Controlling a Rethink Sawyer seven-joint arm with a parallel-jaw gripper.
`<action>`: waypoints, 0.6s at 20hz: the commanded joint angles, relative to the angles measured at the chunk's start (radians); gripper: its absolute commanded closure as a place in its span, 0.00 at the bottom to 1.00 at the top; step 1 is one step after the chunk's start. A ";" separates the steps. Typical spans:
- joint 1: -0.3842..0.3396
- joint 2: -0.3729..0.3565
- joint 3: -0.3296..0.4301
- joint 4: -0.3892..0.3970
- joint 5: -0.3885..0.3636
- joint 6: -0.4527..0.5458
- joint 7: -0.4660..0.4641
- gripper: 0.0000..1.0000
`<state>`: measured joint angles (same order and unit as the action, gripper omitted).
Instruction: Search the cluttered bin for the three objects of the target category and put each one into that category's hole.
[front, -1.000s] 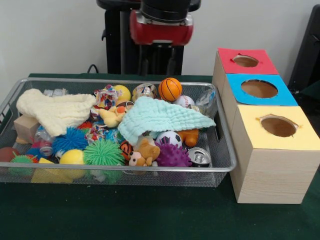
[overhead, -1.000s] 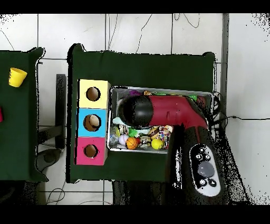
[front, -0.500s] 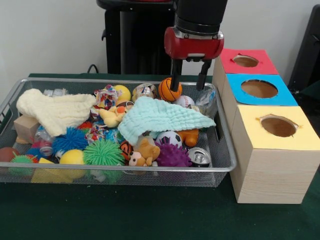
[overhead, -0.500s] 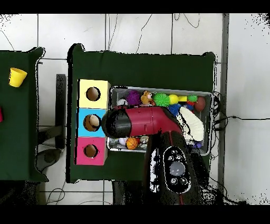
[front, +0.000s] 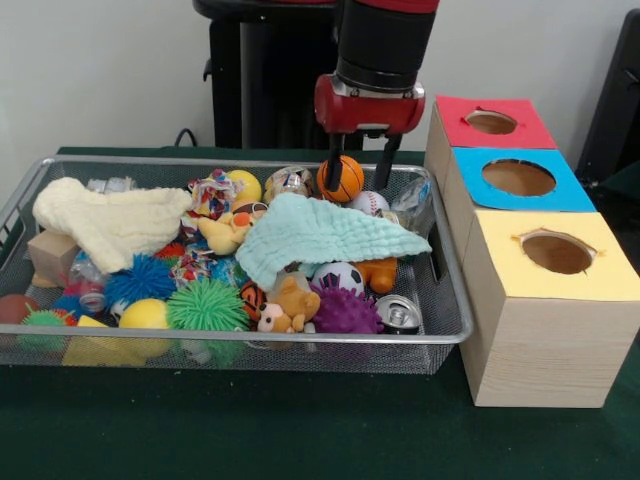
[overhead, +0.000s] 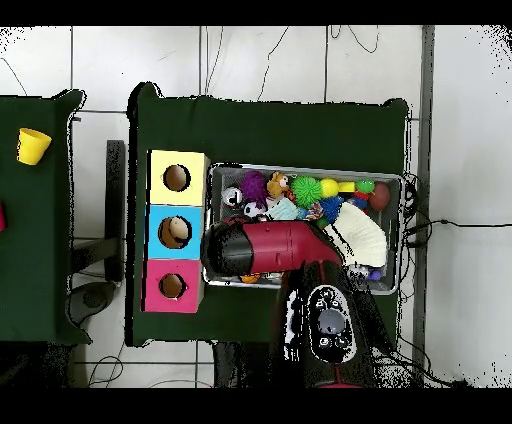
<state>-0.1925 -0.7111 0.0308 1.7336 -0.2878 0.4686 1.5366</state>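
Where the green tabletop (front: 300, 430) meets the camera's near side, a wire bin (front: 300, 345) stands with its long axis running left to right, and a wooden box (front: 530, 340) sits just beside its right end, its long axis running front to back. Along the bin's near rim lie a green spiky ball (front: 207, 306), a small plush animal (front: 290, 303), a purple spiky ball (front: 346, 311) and a drink can (front: 399, 314) standing upright, its top facing up. Behind them a mint cloth (front: 320, 233) is spread over the middle of the heap, with a soccer-pattern ball (front: 340, 275) peeping out under its near edge; a cream cloth (front: 110, 220) covers the left end.

On the box, the yellow hole (front: 556, 252) is nearest, the blue hole (front: 518, 177) behind it, the red hole (front: 491, 122) farthest.

Near the bin's far rim, towards its right end, an orange basketball (front: 346, 178) rests beside a baseball (front: 368, 203). The hand (front: 358, 170) hangs on the near side of it, fingers pointing down, one in front of the ball and one to its right; whether they touch it cannot be told. From above, the red arm (overhead: 275, 247) hides that corner.
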 joint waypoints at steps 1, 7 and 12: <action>0.013 0.067 -0.039 0.123 0.052 -0.119 0.306 0.00; 0.082 0.074 -0.089 0.181 0.122 -0.201 0.377 0.00; 0.124 0.083 -0.097 0.132 0.193 -0.164 0.387 0.00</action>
<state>-0.0980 -0.6621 -0.0610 1.8353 -0.1821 0.3335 1.6320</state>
